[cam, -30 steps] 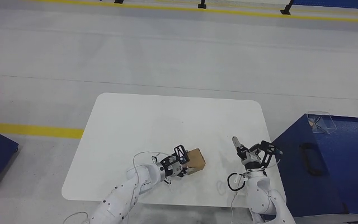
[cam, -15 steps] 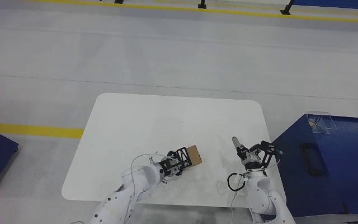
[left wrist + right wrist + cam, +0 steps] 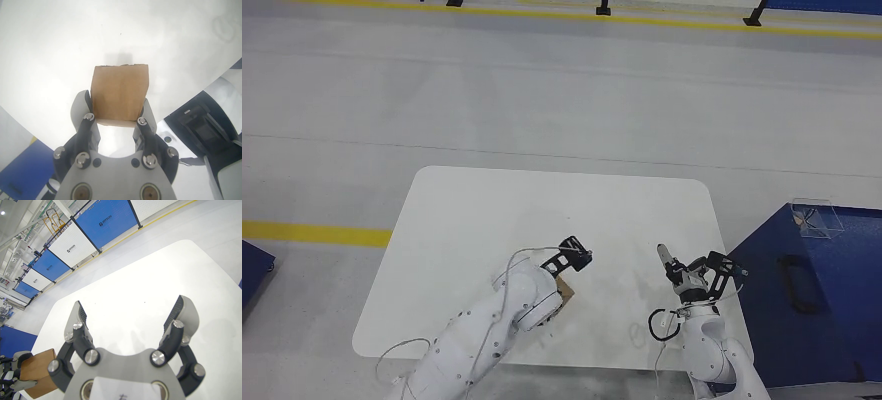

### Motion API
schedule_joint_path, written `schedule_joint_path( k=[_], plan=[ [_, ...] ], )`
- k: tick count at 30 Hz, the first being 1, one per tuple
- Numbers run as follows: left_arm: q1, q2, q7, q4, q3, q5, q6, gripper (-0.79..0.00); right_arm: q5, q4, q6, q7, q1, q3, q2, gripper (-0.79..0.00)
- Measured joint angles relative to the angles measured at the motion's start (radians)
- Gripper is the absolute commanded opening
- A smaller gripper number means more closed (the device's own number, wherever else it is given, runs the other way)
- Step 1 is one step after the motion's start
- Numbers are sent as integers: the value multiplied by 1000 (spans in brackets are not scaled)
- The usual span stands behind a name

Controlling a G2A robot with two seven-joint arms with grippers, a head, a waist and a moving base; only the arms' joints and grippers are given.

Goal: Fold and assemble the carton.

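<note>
Over one table (image 3: 542, 210), the left tool (image 3: 115, 99) clamps the single brown carton (image 3: 121, 81).

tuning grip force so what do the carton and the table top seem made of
Carton: brown cardboard, matte and uncoated; its far edge looks rough and fibrous.
Table top: smooth white surface with a soft sheen, perhaps laminate or painted board; the look leaves that open.

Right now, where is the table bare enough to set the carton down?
The far half of the table is bare, as is the strip between the left gripper holding the carton and the open right gripper. The near edge is crowded.
</note>
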Motion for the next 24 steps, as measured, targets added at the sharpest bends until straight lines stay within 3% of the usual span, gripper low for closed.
schedule_joint_path(
  k=[3, 4, 5, 7, 8, 9, 13, 16, 19, 24],
  plan=[
    [-84, -38, -16, 122, 55, -58, 60, -785, 0, 0, 0, 0, 0, 0, 0, 0],
    [-106, -49, -14, 153, 70, -72, 73, -699, 0, 0, 0, 0, 0, 0, 0, 0],
    [-131, -63, -9, 192, 88, -89, 87, -496, 0, 0, 0, 0, 0, 0, 0, 0],
    [-163, -82, 1, 249, 111, -110, 98, -394, 0, 0, 0, 0, 0, 0, 0, 0],
    [-181, -94, 13, 283, 124, -127, 101, -62, 0, 0, 0, 0, 0, 0, 0, 0],
    [-193, -103, 23, 308, 133, -135, 105, 0, 0, 0, 0, 0, 0, 0, 0, 0],
    [-231, -134, 76, 396, 161, -156, 119, 0, 0, 0, 0, 0, 0, 0, 0, 0],
    [-241, -147, 150, 400, 164, -158, 122, 0, 0, 0, 0, 0, 0, 0, 0, 0],
    [-227, -145, 211, 360, 152, -133, 123, 0, 0, 0, 0, 0, 0, 0, 0, 0],
    [-157, -113, 278, 226, 92, -63, 111, 0, 0, 0, 0, 0, 0, 0, 0, 0]
  ],
)
